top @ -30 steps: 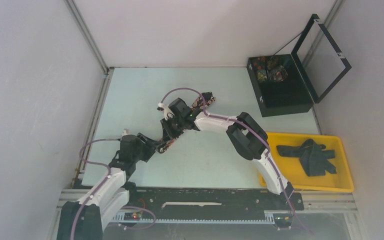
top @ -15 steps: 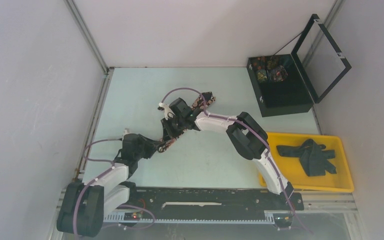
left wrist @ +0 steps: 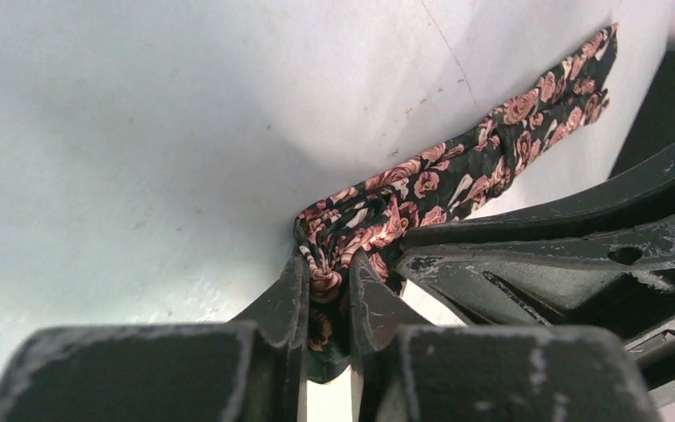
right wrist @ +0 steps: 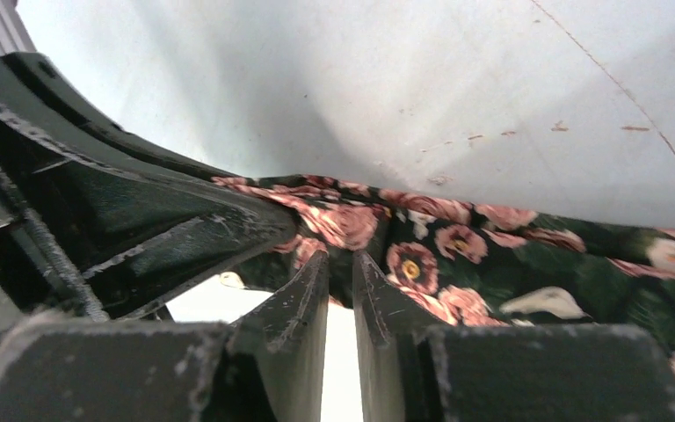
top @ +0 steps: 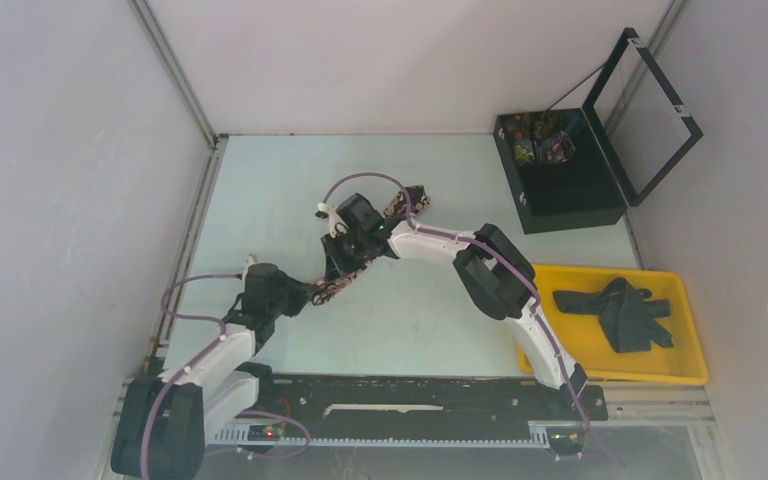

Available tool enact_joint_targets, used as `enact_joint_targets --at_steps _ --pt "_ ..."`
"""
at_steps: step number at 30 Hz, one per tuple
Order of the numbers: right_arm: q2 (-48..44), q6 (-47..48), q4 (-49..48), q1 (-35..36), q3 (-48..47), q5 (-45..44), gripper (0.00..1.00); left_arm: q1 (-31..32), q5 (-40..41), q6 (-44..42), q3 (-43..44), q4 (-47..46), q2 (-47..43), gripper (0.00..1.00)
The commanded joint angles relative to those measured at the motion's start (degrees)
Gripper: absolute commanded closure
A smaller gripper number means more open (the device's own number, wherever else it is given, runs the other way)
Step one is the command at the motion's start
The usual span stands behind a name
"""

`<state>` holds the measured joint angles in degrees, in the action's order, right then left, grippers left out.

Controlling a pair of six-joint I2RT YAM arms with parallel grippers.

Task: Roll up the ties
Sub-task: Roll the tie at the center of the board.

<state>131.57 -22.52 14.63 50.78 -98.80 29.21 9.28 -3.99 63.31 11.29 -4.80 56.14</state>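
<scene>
Lit softly and evenly from overhead; pale table [top: 410, 330] bright, walls [top: 60, 200] washed grey. Faint, diffuse shadows in the top view. In the left wrist view, grey shadow pooled beside the floral tie [left wrist: 457, 171]; left gripper [left wrist: 328, 264] blurred at 6 o'clock, blown-out white sliver between its fingers.

We see a black box [top: 572, 205], its clear lid [top: 643, 115] raised, on the pale bench [top: 280, 200]. A yellow tray [top: 585, 345] lies just nearward of that box.
</scene>
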Motion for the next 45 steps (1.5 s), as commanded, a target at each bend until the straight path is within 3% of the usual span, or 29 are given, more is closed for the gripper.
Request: enact_joint_targets --at_steps 1,10,21,29,45 --pt "-2.6 -0.1 4.1 0.5 -2.9 -4.5 0.8 0.3 6.7 -3.5 3.2 12.0 -3.9 1.0" --pt "-0.6 -1.1 4.5 2.5 -3.7 -5.7 0.8 1.0 11.2 -6.5 8.1 23.4 -8.0 1.0" --pt "-1.3 -4.2 3.0 3.9 -5.8 -7.5 0.8 1.1 14.3 -13.4 15.7 34.4 -5.7 1.0" --pt "4.0 -6.5 4.8 5.1 -11.4 -7.4 0.81 1.1 14.8 -17.0 19.6 37.7 -3.0 1.0" --pt "6.7 -9.8 3.1 8.3 -12.0 -4.6 0.83 1.1 14.2 -21.0 24.6 41.0 2.5 1.0"
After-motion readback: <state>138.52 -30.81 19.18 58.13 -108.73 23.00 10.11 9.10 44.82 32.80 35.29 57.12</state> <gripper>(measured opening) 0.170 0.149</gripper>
